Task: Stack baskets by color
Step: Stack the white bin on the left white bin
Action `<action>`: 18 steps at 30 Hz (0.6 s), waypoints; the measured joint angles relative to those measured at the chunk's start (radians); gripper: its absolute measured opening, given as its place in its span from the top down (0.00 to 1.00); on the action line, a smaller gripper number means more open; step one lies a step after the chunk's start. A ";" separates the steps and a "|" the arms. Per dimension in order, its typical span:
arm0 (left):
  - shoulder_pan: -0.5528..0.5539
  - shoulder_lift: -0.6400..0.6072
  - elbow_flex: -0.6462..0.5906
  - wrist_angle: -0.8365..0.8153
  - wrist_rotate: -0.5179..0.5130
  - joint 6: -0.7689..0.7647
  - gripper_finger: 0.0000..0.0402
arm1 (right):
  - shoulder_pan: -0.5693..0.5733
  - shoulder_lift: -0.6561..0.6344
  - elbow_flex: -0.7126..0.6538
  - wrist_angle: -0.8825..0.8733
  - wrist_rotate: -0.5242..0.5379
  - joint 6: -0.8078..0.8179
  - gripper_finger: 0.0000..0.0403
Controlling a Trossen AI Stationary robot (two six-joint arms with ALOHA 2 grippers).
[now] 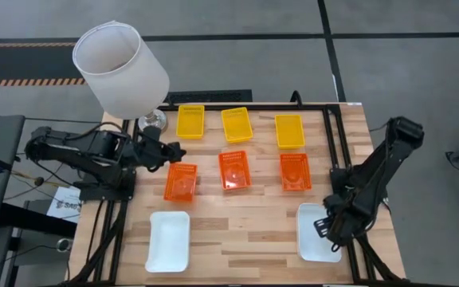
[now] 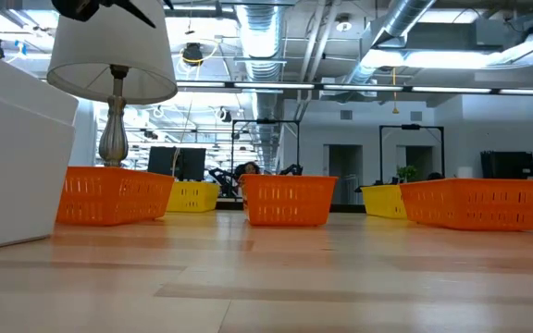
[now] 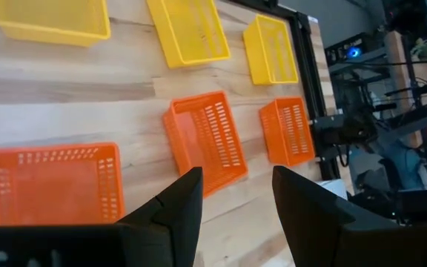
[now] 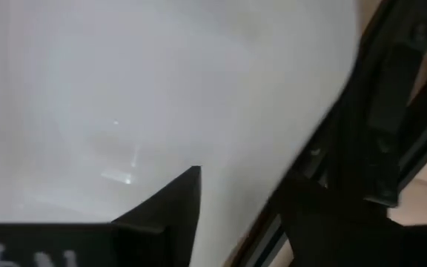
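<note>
Three yellow baskets (image 1: pixel 237 124) stand in the far row and three orange baskets (image 1: pixel 234 170) in the middle row. One white basket (image 1: pixel 168 241) lies near left, another white basket (image 1: pixel 315 233) near right. My left gripper (image 1: pixel 180 149) hangs open above the far edge of the left orange basket (image 3: pixel 54 184), with nothing between its fingers. My right gripper (image 1: pixel 322 228) points down at the right white basket and is open; one finger (image 4: pixel 184 194) is over the basket's inside, the other (image 4: pixel 310 204) beyond its right wall. My right gripper straddles the right wall (image 4: pixel 273 148) of the near-right white basket from above. Whether either finger touches the wall, I cannot tell. The basket lies flat on the table.
A lamp with a big white shade (image 1: pixel 122 68) stands at the far left corner, close to my left arm. A black metal frame (image 1: pixel 335 135) runs along the table's right and far sides. Bare wood (image 1: pixel 245 231) lies between the two white baskets.
</note>
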 joint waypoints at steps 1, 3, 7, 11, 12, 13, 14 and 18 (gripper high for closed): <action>0.005 0.000 0.000 0.008 0.000 0.011 0.62 | -0.001 0.008 0.000 0.008 -0.002 0.004 0.57; 0.011 0.000 0.000 0.028 0.000 0.036 0.62 | -0.014 0.029 0.000 0.025 -0.003 0.003 0.68; 0.021 0.000 0.000 0.050 0.004 0.094 0.62 | -0.051 0.061 0.003 0.034 -0.001 -0.007 0.94; 0.030 0.000 0.000 0.050 0.029 0.103 0.62 | -0.109 0.064 0.008 0.042 0.026 -0.060 0.97; 0.030 0.000 0.000 0.051 0.031 0.103 0.62 | -0.126 0.063 0.021 0.036 0.064 -0.079 0.98; 0.030 0.000 0.000 0.050 0.032 0.103 0.62 | -0.147 0.058 0.040 0.027 0.109 -0.091 0.98; 0.030 0.000 0.000 0.051 0.033 0.103 0.62 | -0.168 0.050 0.063 0.007 0.160 -0.094 0.98; 0.030 0.000 0.000 0.054 0.034 0.115 0.62 | -0.269 0.022 0.168 -0.104 0.319 -0.189 0.99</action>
